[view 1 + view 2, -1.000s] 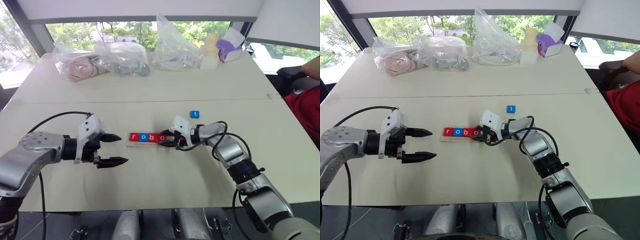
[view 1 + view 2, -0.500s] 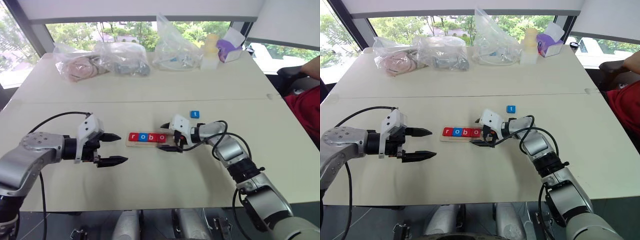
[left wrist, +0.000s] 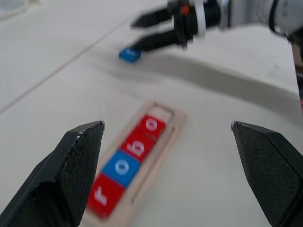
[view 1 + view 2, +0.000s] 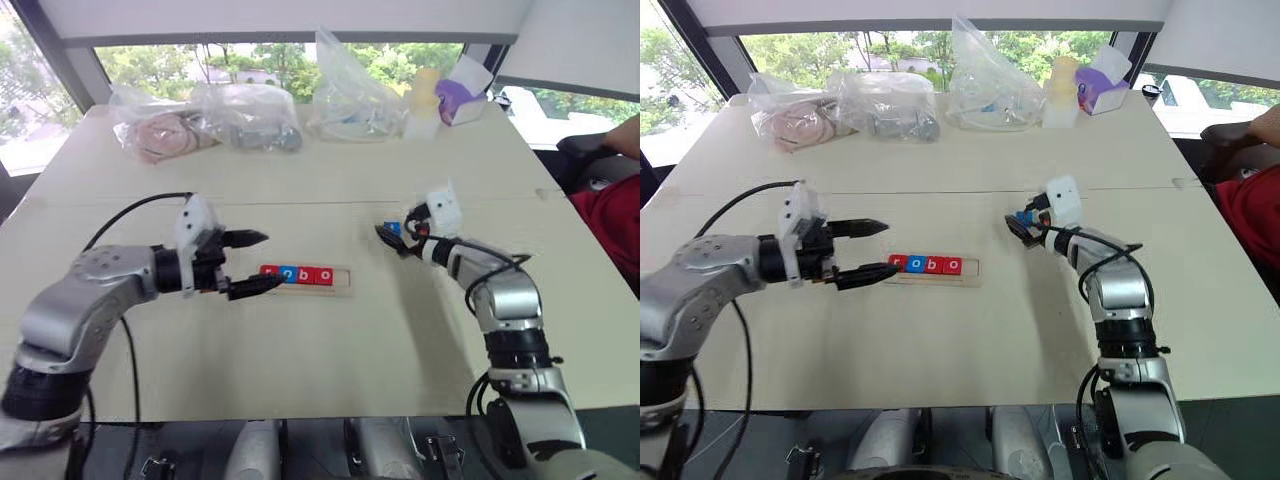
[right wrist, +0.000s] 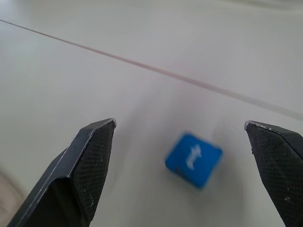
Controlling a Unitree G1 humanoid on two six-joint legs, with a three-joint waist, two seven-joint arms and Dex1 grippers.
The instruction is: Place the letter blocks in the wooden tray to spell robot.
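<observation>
The wooden tray (image 4: 342,283) lies mid-table holding four letter blocks (image 4: 296,274) that read r, o, b, o; its right-end slot is bare. The blue t block (image 5: 193,158) lies flat on the table beyond the tray's right end. My right gripper (image 4: 385,235) hovers open just short of the t block, which sits between and ahead of its fingers, untouched. My left gripper (image 4: 270,260) stands open at the tray's left end, one fingertip above the r block, holding nothing. In the left wrist view the tray (image 3: 176,126) and the right gripper (image 3: 142,33) show.
Along the table's far edge lie several clear plastic bags (image 4: 250,115), a pale bottle (image 4: 420,105) and a purple and white box (image 4: 458,98). A person in red (image 4: 615,215) sits past the table's right edge. A seam (image 4: 300,203) crosses the tabletop.
My right gripper opened, left the second o block in the tray and swung right and away to the blue t block. My left gripper moved right, up to the tray's left end.
</observation>
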